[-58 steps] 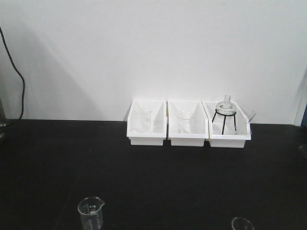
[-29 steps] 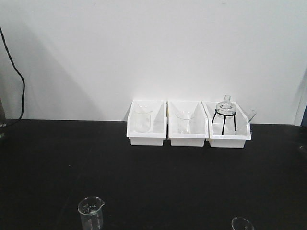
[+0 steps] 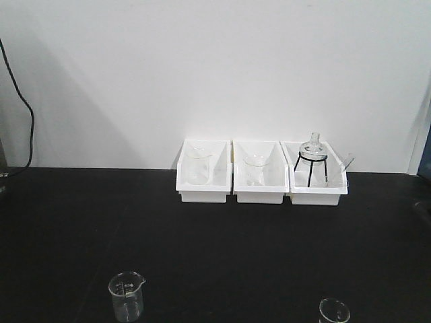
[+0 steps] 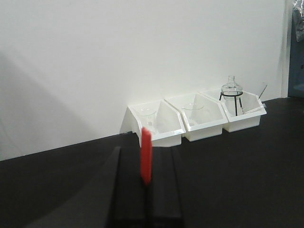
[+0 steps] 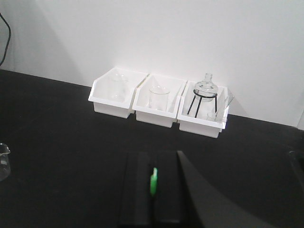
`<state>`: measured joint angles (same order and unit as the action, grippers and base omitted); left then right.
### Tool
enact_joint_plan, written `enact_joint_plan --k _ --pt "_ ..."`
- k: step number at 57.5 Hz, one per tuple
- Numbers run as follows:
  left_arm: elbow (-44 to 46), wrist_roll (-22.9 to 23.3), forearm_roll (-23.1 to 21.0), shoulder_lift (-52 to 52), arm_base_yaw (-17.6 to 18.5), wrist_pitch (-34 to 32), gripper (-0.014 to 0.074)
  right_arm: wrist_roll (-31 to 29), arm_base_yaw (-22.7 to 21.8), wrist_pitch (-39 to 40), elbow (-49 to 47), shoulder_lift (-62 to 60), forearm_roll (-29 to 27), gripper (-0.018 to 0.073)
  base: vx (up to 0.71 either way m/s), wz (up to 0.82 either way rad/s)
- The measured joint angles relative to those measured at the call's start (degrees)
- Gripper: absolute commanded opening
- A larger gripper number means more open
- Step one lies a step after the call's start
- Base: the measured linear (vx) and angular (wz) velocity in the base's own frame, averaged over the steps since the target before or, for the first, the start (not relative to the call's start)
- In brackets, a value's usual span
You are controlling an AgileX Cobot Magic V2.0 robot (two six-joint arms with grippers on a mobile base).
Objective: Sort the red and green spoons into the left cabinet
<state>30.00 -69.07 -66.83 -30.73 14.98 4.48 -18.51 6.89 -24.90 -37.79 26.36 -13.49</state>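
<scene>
Noted red spoon (image 4: 147, 159) pinched in left pincer (image 4: 145, 152), green spoon (image 5: 153, 182) pinched in right pincer (image 5: 154, 155), over black worktop (image 3: 215, 249). Saw no cabinet anywhere. Judged pickup done, stowing both left.

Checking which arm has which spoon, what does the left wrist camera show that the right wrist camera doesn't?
Only the left wrist view shows the red spoon clamped in the left gripper. Only the right wrist view shows the green spoon in the right gripper, plus a glass beaker at its left edge. Both show three white bins on the black table, a flask on a stand in the rightmost.
</scene>
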Motion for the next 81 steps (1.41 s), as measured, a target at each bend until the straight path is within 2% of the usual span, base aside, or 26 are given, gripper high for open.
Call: enact_joint_plan --k 26,81 --pt "0.0 0.0 0.0 0.0 0.0 0.0 -0.0001 0.1 0.0 0.0 0.0 0.0 0.0 -0.0004 -0.15 0.11" --pt "0.0 0.0 0.0 0.0 0.0 0.0 -0.0001 0.1 0.0 0.0 0.0 0.0 0.0 -0.0004 -0.15 0.54"
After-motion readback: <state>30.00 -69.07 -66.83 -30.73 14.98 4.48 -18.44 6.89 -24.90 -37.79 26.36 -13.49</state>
